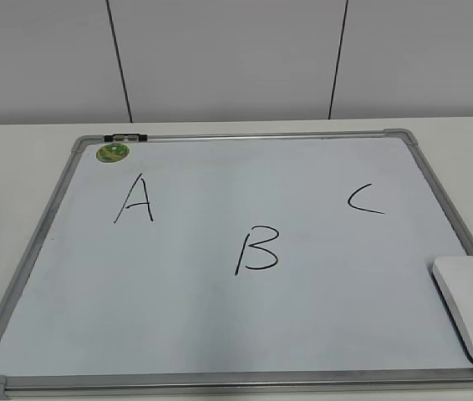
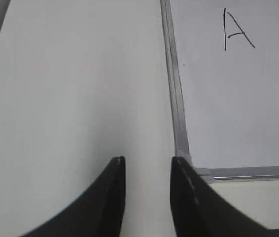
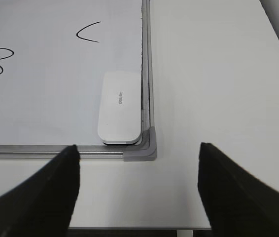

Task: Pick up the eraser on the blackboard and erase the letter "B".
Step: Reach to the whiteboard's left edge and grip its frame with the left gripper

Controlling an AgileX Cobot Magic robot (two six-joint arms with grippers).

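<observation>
Eraser (image 3: pixel 120 108) in board's near-right corner, ahead & left of the wide-open right gripper (image 3: pixel 138 160).
Eraser lies flat on blackboard (image 1: pixel 220 334), long side tight vs right frame, short end at grey corner piece; gripper hangs over bare tabletop (image 3: pixel 218 74), apart from it. "B" (image 1: pixel 257 249) mid-board, open white all round, between "A" (image 1: pixel 136 199) & "C" (image 1: pixel 364 200). Left gripper (image 2: pixel 148 165) off board's left edge, jaws slightly parted, holding nothing.

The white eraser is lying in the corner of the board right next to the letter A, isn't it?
Not quite. The eraser does lie in a corner of the board, but the letter nearest to it is the C, not the A. The A sits on the far side of the board, near the green sticker. The right wrist view shows the eraser just below the C.
</observation>
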